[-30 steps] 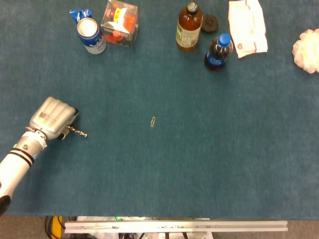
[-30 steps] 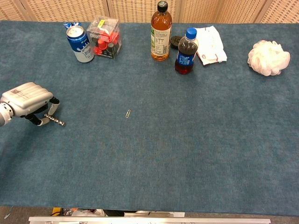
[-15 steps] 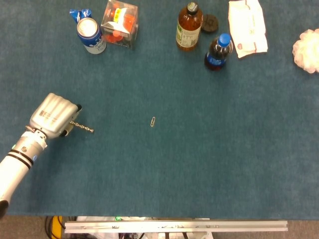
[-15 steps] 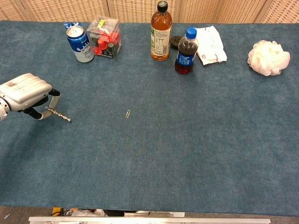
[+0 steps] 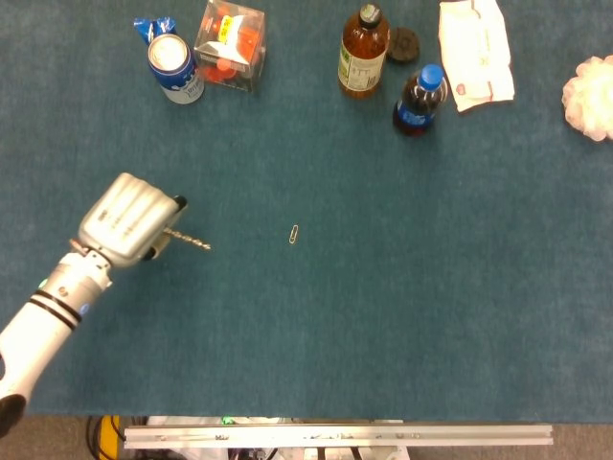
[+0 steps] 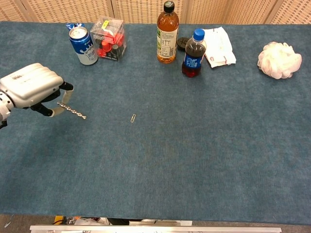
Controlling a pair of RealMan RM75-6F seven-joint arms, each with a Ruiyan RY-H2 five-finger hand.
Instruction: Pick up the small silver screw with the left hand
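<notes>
While it hangs over the left of the blue desk [image 5: 383, 316], the left robot hand [image 5: 129, 216] holds the screw [image 5: 189, 240] between curled fingers, and the silver tip pokes out toward the frame's middle. Only one end looks pinched, so a loose hold or a jolt could let it tilt and drop onto the felt. Further right lies a paper clip [image 5: 294, 234]. Along the top edge stand a can [image 5: 174, 67], a clear box [image 5: 230, 43] and two bottles [image 5: 364, 50]. The right robot hand is out of sight.
</notes>
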